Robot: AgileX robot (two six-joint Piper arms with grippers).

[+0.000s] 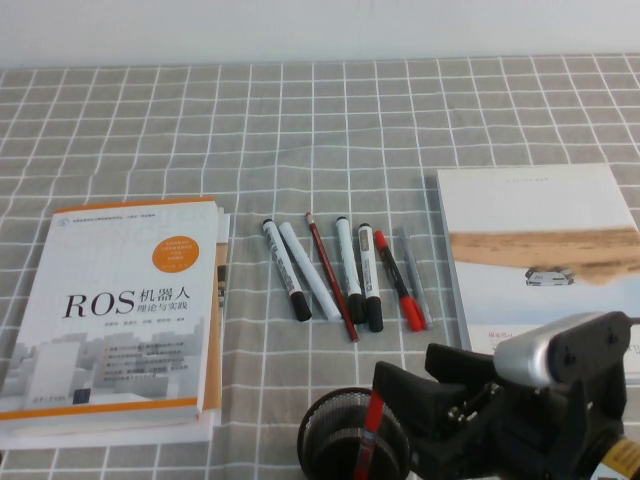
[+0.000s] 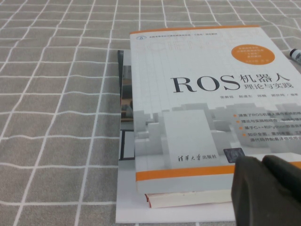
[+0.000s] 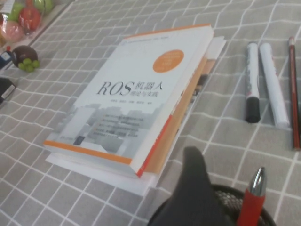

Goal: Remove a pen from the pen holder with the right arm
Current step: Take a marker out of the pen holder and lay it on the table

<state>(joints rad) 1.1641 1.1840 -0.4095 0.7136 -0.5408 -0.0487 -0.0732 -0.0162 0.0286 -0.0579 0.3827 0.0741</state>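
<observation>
the right gripper hangs low at the near right of the table, right against the holder; its jaws look apart, with one finger over the mesh rim and the other out of sight; nothing is clamped yet; the pen, red with a silver top, stands alone in the holder, leaning on the rim just beside that finger and, as far as i can tell, not touching it; the left gripper sits short of the book, off to the near left, jaws seemingly together, no part in this.

likely trouble, as i judge it: the holder is light mesh, so a finger that dips onto its rim or wall could shove or tip it; a lone pen is free to roll round the rim, so a closing jaw that meets it off-centre may knock it away instead of trapping it; a pinch high on the shiny cap could slip; a slanted pull may wedge the pen on the rim and drag the holder up; a wide swing outward could disturb the loose pens lying beyond.
</observation>
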